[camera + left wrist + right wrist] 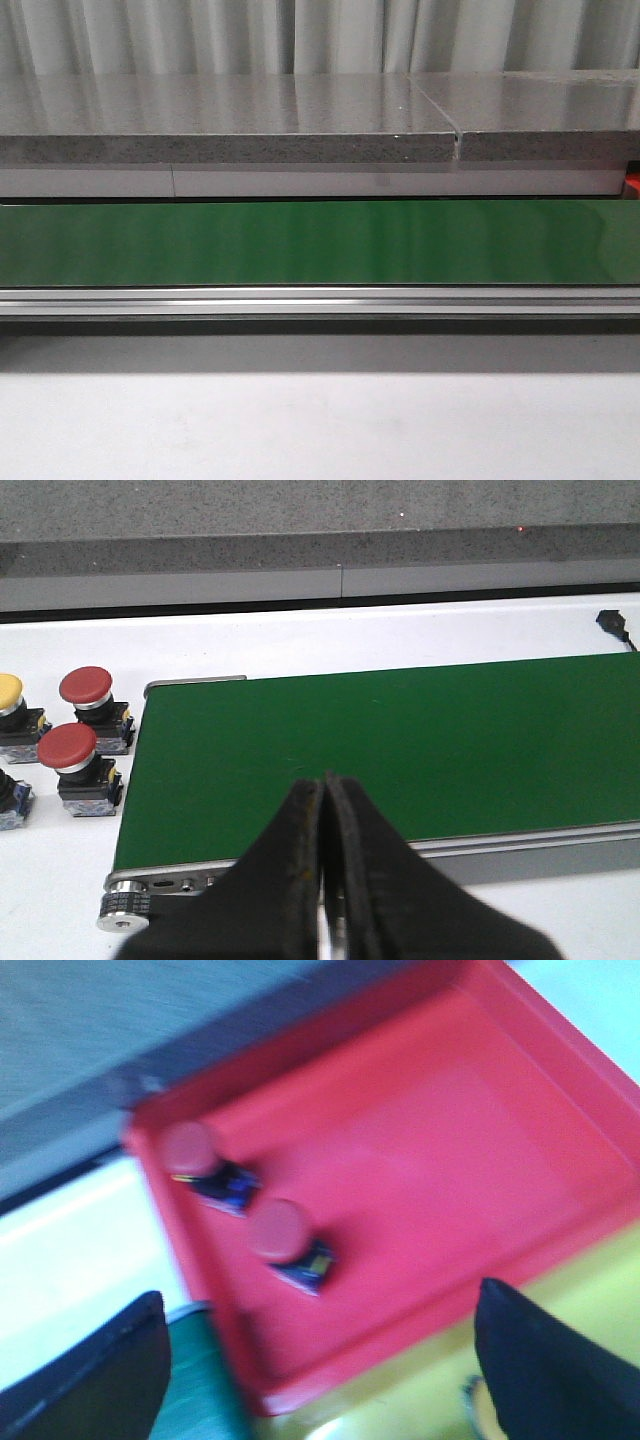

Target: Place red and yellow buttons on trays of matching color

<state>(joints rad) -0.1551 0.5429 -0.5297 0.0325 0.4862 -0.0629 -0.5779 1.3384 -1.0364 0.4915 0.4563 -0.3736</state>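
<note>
In the left wrist view two red buttons [83, 687] [67, 747] and one yellow button [8, 691] stand on the white table beside the end of the green belt [400, 750]. My left gripper [324, 785] is shut with nothing in it, above the belt's near edge. In the blurred right wrist view two red buttons [190, 1148] [277, 1230] lie inside the red tray [420, 1160]. A yellow tray [420, 1380] adjoins it. My right gripper [320, 1360] is open and empty above the red tray's edge. The front view shows neither gripper, no buttons and only a corner of the red tray.
The front view shows the green belt [320, 243], its aluminium rail [320, 300] and a grey stone counter [230, 120] behind. A dark button base [10, 800] pokes in near the red buttons. A black cable end [615, 625] lies beyond the belt.
</note>
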